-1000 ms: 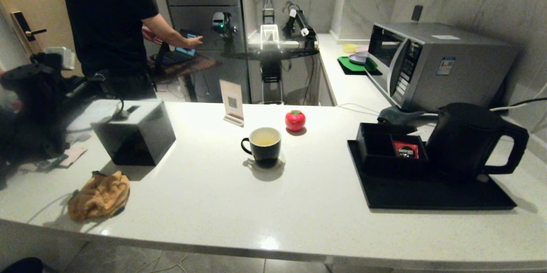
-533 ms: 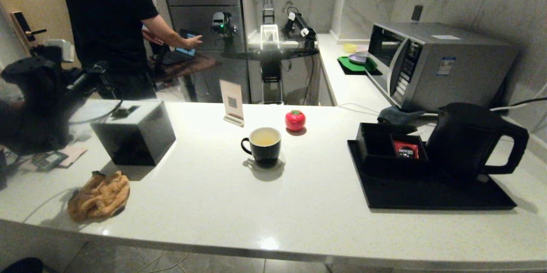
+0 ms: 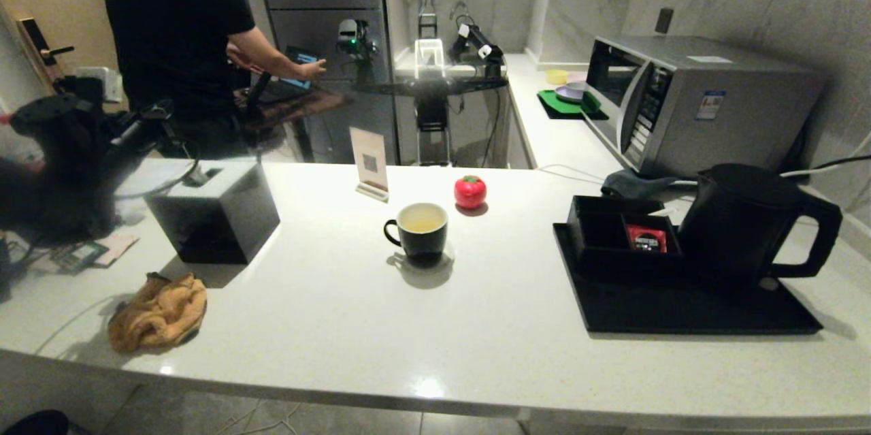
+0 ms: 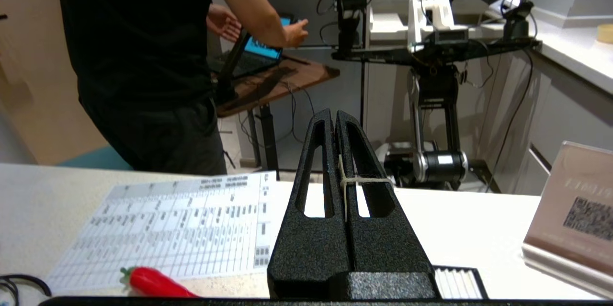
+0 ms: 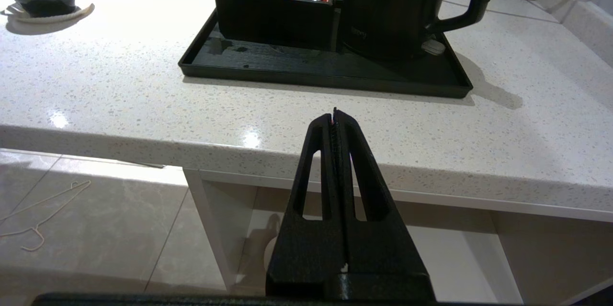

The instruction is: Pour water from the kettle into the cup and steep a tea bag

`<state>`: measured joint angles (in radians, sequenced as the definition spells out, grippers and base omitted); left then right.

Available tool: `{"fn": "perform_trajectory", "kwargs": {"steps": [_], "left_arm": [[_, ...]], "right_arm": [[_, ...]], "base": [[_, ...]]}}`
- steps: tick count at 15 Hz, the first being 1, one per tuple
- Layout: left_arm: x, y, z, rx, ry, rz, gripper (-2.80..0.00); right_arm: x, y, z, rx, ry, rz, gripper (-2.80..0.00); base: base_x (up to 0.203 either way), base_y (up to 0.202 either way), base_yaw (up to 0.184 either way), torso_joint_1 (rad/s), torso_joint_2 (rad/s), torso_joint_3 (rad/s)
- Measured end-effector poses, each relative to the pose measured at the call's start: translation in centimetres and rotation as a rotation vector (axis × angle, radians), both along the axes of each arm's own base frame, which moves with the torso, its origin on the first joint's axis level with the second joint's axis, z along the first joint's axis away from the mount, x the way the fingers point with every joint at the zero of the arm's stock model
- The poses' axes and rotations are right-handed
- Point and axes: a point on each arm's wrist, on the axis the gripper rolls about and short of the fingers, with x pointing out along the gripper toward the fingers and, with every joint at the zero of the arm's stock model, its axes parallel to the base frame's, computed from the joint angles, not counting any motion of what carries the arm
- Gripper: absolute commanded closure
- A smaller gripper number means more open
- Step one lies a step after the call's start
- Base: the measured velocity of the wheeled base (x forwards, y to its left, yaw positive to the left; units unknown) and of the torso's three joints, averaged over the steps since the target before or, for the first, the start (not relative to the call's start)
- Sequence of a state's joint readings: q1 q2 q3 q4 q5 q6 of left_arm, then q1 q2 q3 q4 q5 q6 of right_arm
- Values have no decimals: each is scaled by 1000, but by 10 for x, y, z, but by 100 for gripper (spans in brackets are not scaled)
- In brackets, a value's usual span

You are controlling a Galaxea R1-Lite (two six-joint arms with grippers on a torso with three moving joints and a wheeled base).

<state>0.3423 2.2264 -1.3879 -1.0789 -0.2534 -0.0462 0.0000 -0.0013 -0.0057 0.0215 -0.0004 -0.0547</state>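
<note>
**Filled cup standing mid-table, both grippers pressed together and empty**

The small black mug with a cream-white inside (image 3: 417, 229) is sitting near the middle of the white speckled stone table (image 3: 381, 326), its loop handle pointing toward the robot's left. Pale, faintly yellowish water (image 3: 422, 218) is filling it close to the rim. No tea bag is showing in the cup from the head view.

The large matte black jug-shaped kettle (image 3: 745, 224) is standing upright on the flat black rectangular tray (image 3: 680, 312) at the robot's right, its angular loop handle facing outward to the right. Just beside it on the same tray, a low black compartment box (image 3: 622, 237) is holding a red sachet (image 3: 645, 238) in the compartment nearer the kettle.

The left gripper (image 4: 335, 117) is hanging above the table's far left end, well apart from the cup, its fingers pressed together with nothing between them; a printed paper sheet (image 4: 182, 229) is lying below it. The right gripper (image 5: 334, 114) is resting low in front of the table's near edge, fingers likewise together and empty.

A red tomato-shaped object (image 3: 470, 191) is sitting just behind the cup, and a crumpled orange cloth (image 3: 160, 312) is lying near the left front edge.
</note>
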Motion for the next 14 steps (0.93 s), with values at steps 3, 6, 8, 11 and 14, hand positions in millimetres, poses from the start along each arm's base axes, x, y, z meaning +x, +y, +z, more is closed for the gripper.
{"fn": "perform_trajectory", "kwargs": {"steps": [3,6,8,11,14], "left_arm": [[3,-2,-7,-6,14,-6,0],[5,-2,-7,-5,12,-8,0],[9,-1,-3,1,-7,-8,0],[14,1,-4,7,-18,-7,0],[17,2,-11,4,-9,-7,0]], "right_arm": [[0,0,0,0,0,0,0],[0,0,0,0,0,0,0],[0,0,0,0,0,0,0],[0,0,0,0,0,0,0],[0,0,0,0,0,0,0]], "base": [[0,0,0,0,0,0],[0,0,0,0,0,0],[0,0,0,0,0,0],[0,0,0,0,0,0],[0,0,0,0,0,0]]}}
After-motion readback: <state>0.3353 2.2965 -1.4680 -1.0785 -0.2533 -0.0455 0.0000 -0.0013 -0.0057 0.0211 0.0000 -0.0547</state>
